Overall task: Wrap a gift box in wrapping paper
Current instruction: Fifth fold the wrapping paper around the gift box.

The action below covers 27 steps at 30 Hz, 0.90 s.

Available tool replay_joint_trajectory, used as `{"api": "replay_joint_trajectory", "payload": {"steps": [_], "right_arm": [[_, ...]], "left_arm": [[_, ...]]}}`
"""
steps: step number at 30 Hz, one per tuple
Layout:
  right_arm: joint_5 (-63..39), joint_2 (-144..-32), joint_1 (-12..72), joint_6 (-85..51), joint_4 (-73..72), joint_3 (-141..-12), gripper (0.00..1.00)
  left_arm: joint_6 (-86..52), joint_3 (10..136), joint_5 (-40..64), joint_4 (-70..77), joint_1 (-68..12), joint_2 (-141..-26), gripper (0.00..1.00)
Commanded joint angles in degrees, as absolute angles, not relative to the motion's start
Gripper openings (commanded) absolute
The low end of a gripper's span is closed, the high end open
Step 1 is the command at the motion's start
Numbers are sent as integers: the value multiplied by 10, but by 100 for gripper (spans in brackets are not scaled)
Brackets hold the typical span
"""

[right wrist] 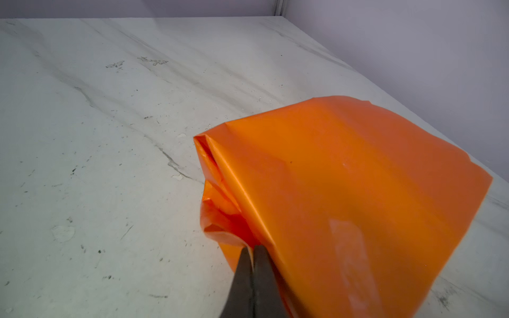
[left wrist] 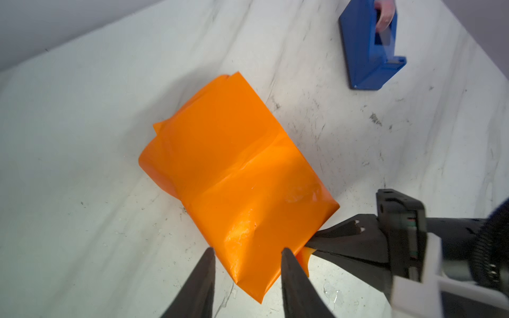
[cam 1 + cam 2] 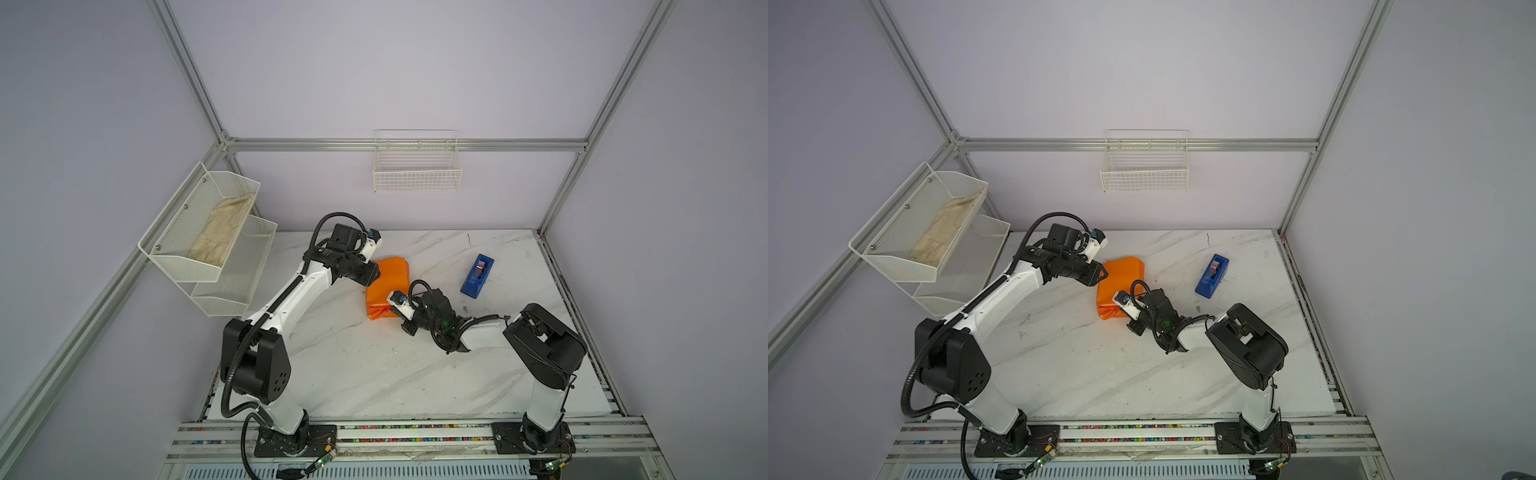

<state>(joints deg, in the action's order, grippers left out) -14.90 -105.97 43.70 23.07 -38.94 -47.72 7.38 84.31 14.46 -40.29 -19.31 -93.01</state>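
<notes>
The wrapping paper (image 3: 386,286) (image 3: 1119,278) lies as a glossy orange bundle in the middle of the marble table. The gift box is hidden inside it. My left gripper (image 2: 248,250) is open, its two fingers in the air above the paper (image 2: 242,170), clear of it. My right gripper (image 1: 252,247) is shut on a folded flap at the open end of the paper (image 1: 344,179). In the left wrist view the right gripper (image 2: 316,245) reaches in at that same end, close beside my left fingers.
A blue tape dispenser (image 3: 478,276) (image 2: 369,44) stands to the right of the bundle. A white mesh shelf (image 3: 232,266) on the left wall holds a beige cloth (image 3: 222,228). A wire basket (image 3: 417,174) hangs on the back wall.
</notes>
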Motion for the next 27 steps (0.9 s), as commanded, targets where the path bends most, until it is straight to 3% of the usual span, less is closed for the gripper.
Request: {"api": "replay_joint_trajectory", "payload": {"steps": [1,3,8,14,27], "right_arm": [[-158,-1070,432,225,-379,-489,0],[-159,-1071,432,225,-380,-489,0],[-163,-1070,429,221,-379,-490,0],[-168,-1071,427,219,-379,-492,0],[-162,-1067,425,217,-380,-490,0]], "left_arm": [[155,795,157,-340,-191,-905,52],[192,774,193,-323,-189,-897,64],[374,614,316,-163,-189,-828,67],[428,426,320,112,-188,-751,82],[509,421,350,95,-184,-831,83]]}}
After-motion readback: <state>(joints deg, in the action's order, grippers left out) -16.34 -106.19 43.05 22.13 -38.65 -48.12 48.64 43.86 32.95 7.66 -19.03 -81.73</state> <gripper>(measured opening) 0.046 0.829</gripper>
